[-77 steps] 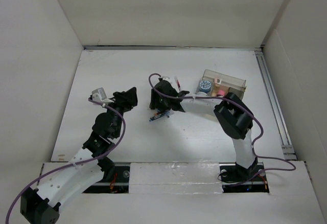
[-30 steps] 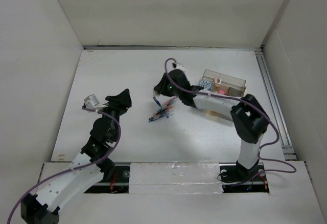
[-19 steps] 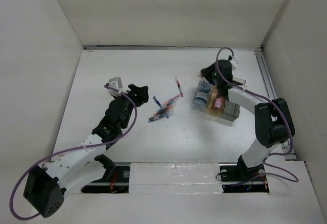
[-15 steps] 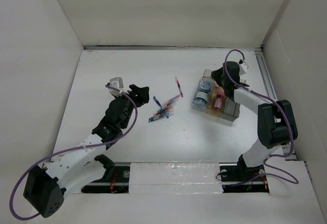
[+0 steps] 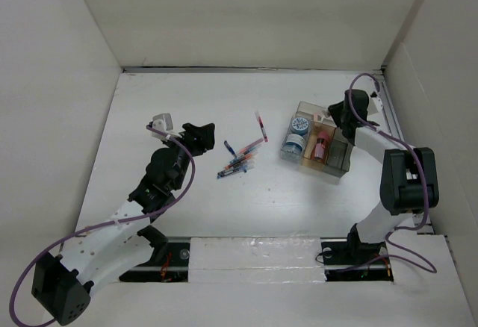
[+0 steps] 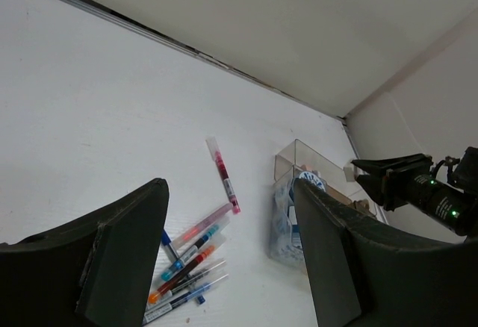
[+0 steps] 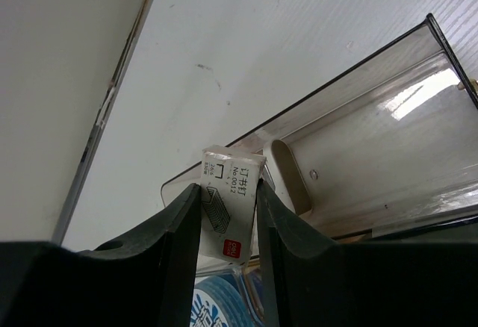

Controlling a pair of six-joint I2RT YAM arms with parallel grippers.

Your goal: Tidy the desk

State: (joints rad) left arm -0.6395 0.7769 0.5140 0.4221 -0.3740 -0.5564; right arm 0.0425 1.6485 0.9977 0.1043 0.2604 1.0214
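Observation:
On the white desk [image 5: 172, 103] lies a loose heap of several pens [image 5: 235, 164] [image 6: 187, 263], with a red pen [image 5: 261, 126] [image 6: 223, 175] apart behind it. My left gripper [image 5: 203, 131] [image 6: 229, 187] hovers open and empty just left of the pens. My right gripper [image 5: 345, 114] [image 7: 228, 192] is shut on a small white staple box [image 7: 228, 207], held over the back corner of the clear compartment box [image 5: 343, 164] [image 7: 373, 140] [image 6: 295, 163].
The compartment box holds blue-and-white round packs [image 5: 299, 125] [image 7: 224, 308] and a pink item [image 5: 320, 148]. A metal rail [image 5: 396, 140] runs along the desk's right edge. White panels wall the desk on three sides.
My right gripper has swung from beside the pens to the right, over the compartment box's back corner. My left gripper has shifted slightly towards the pens.

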